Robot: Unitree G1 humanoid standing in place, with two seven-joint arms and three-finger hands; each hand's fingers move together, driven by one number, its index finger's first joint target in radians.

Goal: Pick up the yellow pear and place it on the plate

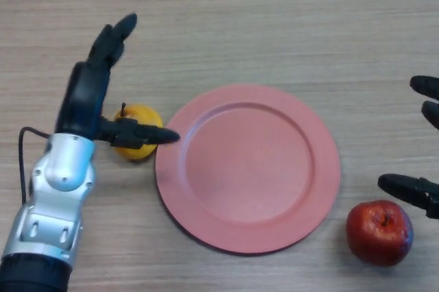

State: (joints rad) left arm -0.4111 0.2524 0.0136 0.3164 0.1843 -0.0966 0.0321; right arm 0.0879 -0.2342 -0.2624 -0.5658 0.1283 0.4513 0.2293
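The left hand (92, 100) hovers over the yellow pear (139, 131), spread open: its fingers (113, 38) point away up the counter (274, 18) and its thumb (147, 134) crosses the front of the fruit, nothing gripped as yet. The pear sits on the counter just beside the left rim of the pink plate (247, 168), stalk up, partly hidden by the hand.

To do this step well, I judge the hand should come lower so that the fingers reach the far side of the pear while the thumb stays at the near side, then close around the widest part. Being round, it may roll or nudge the plate if pushed from one side only.

The right hand (418, 189) shows at the right edge, fingers relaxed and holding nothing, near a red apple (378, 232).

Count: one pear, one plate, one apple, two hands
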